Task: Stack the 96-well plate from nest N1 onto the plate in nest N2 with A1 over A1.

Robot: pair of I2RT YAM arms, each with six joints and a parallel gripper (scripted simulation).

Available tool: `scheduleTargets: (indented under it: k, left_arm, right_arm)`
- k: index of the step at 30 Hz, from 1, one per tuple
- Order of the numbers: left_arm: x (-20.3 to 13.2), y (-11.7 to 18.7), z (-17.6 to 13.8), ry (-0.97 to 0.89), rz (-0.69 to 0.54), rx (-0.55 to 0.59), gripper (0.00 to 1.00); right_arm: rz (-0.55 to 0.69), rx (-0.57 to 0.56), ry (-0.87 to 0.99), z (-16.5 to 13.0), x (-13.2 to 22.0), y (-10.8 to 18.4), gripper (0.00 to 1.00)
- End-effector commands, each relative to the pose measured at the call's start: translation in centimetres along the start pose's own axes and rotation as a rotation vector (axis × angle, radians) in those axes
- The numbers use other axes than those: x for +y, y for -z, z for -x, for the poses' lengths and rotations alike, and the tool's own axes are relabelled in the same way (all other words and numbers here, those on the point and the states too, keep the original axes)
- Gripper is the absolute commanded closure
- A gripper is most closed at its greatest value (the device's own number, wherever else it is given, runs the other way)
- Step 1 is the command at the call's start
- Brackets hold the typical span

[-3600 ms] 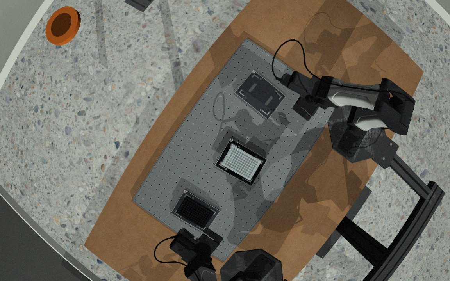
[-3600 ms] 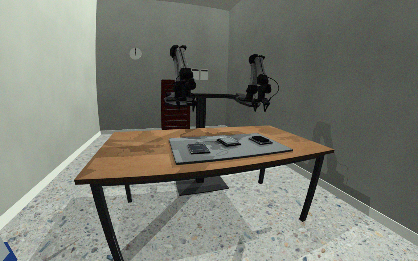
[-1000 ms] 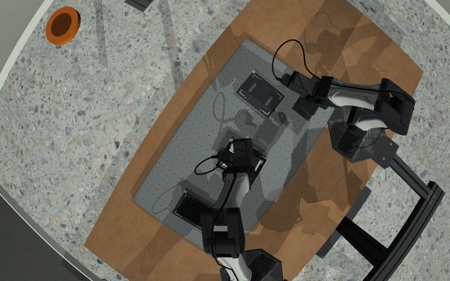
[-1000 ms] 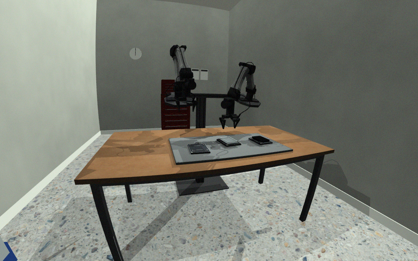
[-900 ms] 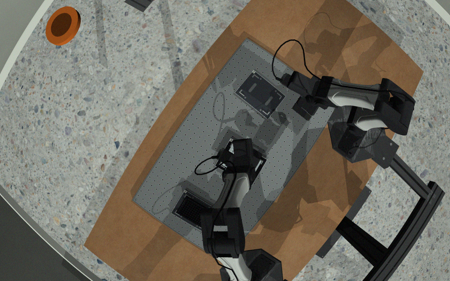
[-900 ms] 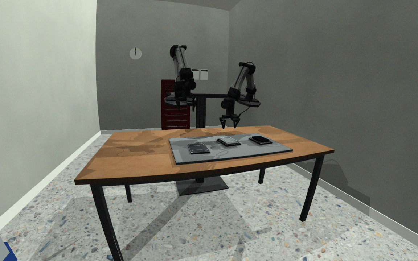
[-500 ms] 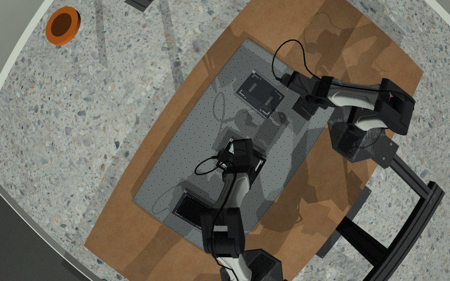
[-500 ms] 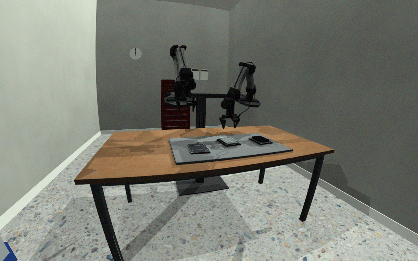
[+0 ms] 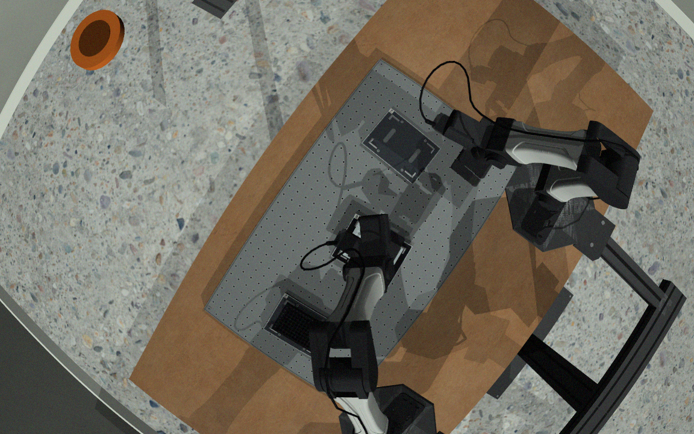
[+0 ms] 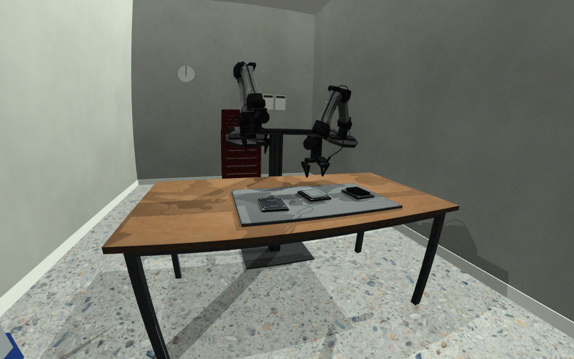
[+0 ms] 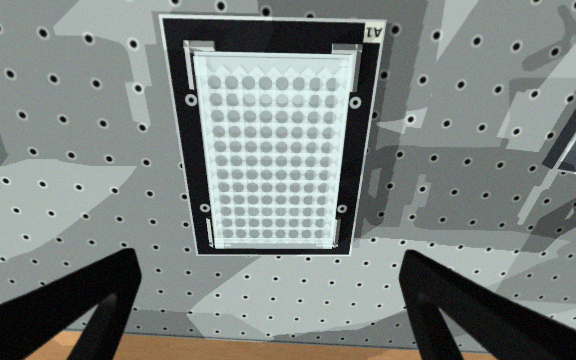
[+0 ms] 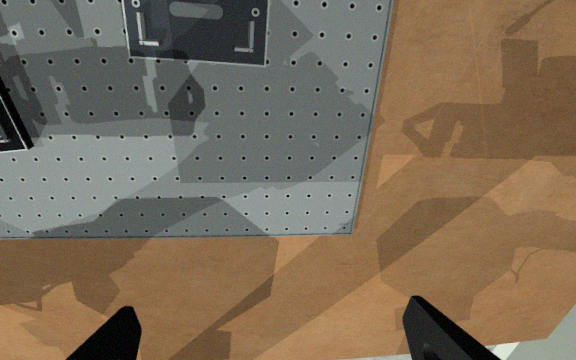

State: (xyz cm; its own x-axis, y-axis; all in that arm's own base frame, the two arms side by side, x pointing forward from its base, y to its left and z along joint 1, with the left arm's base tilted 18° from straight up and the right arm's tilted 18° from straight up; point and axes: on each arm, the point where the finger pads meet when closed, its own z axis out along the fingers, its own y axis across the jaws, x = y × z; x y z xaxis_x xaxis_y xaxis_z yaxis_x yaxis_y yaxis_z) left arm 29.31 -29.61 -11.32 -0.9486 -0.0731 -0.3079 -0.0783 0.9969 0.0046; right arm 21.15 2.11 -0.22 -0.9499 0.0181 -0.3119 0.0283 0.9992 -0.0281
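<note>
A clear 96-well plate (image 11: 273, 150) (image 10: 313, 193) lies in the middle nest N1 (image 11: 191, 150); the nest's A1 label is at its top right in the left wrist view. I cannot make out the plate's cut corner. A black plate (image 9: 295, 323) (image 10: 358, 191) sits in nest N2, partly hidden by the left arm in the top view. My left gripper (image 11: 271, 262) (image 10: 315, 175) is open and empty, above the board near N1, with the plate ahead of its fingertips. My right gripper (image 12: 276, 313) (image 10: 255, 151) is open and empty, high over the near side, away from both plates.
A third nest (image 9: 400, 145) (image 10: 273, 204) (image 12: 198, 37) holds no plate and lies on the far side of N1 from N2. All nests stand on a grey perforated board (image 9: 263, 253) on the wooden table (image 9: 177, 345). The left arm reaches over N1 in the top view.
</note>
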Motion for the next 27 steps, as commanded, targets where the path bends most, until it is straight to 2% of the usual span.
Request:
scheduleTargets:
  k: [1,18,27]
  left_arm:
    - [0.6,-1.0,-0.3,0.006,0.026,0.010,0.00]
    - [0.6,-1.0,-0.3,0.006,0.026,0.010,0.00]
    - [0.0,-2.0,0.1,-0.001,0.004,-0.001,0.00]
  right_arm:
    - [0.008,0.020,0.006,-0.9,0.0,-0.1,0.00]
    - [0.008,0.020,0.006,-0.9,0.0,-0.1,0.00]
    - [0.008,0.020,0.006,-0.9,0.0,-0.1,0.00]
